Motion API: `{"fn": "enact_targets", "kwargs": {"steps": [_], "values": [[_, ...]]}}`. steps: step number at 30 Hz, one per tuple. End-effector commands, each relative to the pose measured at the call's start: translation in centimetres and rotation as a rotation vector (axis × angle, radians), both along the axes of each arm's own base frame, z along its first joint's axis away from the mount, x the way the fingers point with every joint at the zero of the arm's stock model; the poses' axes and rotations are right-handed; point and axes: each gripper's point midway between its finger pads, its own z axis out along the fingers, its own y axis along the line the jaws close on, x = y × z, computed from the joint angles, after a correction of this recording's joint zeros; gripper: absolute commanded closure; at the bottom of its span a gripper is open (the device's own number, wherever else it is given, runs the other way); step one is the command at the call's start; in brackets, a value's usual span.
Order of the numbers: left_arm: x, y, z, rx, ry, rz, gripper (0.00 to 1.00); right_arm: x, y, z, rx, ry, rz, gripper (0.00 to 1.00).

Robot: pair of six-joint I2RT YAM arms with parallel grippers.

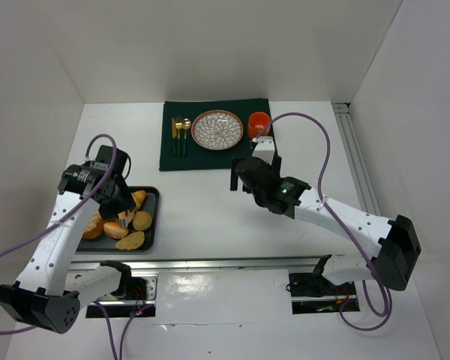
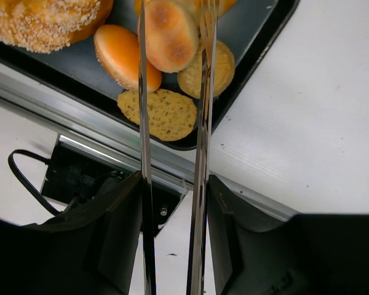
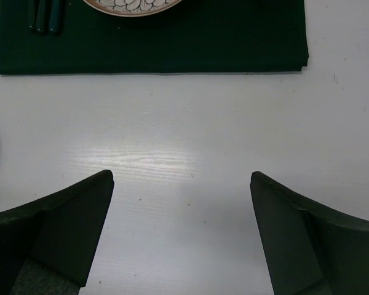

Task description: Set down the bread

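My left gripper (image 2: 174, 184) is shut on a pair of metal tongs (image 2: 203, 123). The tong tips are open over a small round brown roll (image 2: 169, 34) in the black tray (image 2: 258, 43). In the top view this gripper (image 1: 118, 201) is over the tray (image 1: 154, 196) at the left. More bread lies in the tray: a seeded flat slice (image 2: 163, 114), an orange bun (image 2: 120, 55) and a large sesame roll (image 2: 46, 21). The patterned plate (image 1: 217, 129) sits on a dark green placemat (image 1: 210, 156). My right gripper (image 3: 181, 184) is open and empty above bare table, just in front of the placemat (image 3: 172, 49).
An orange cup (image 1: 258, 122) stands right of the plate and cutlery (image 1: 181, 135) lies left of it on the placemat. A metal rail (image 1: 210, 262) runs along the table's near edge, close to the tray. White walls enclose the table.
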Motion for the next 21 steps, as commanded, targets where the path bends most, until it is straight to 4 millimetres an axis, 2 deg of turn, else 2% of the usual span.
{"fn": "enact_targets", "kwargs": {"steps": [1, 9, 16, 21], "values": [[-1.0, 0.1, -0.6, -0.025, 0.041, 0.012, 0.44, 1.1, 1.4, 2.9, 0.084, -0.063, 0.011, 0.01], [-1.3, -0.9, -1.4, -0.079, 0.061, -0.035, 0.43, 1.0, 1.5, 2.4, 0.081, -0.053, 0.02, 0.01], [-2.2, 0.0, -2.6, -0.042, 0.107, 0.045, 0.41, 0.9, 2.2, 1.8, 0.086, -0.033, 0.044, 0.01], [-2.8, 0.2, -3.3, -0.036, 0.122, 0.071, 0.41, 0.7, 1.9, 0.7, 0.055, -0.007, 0.044, 0.01]]}}
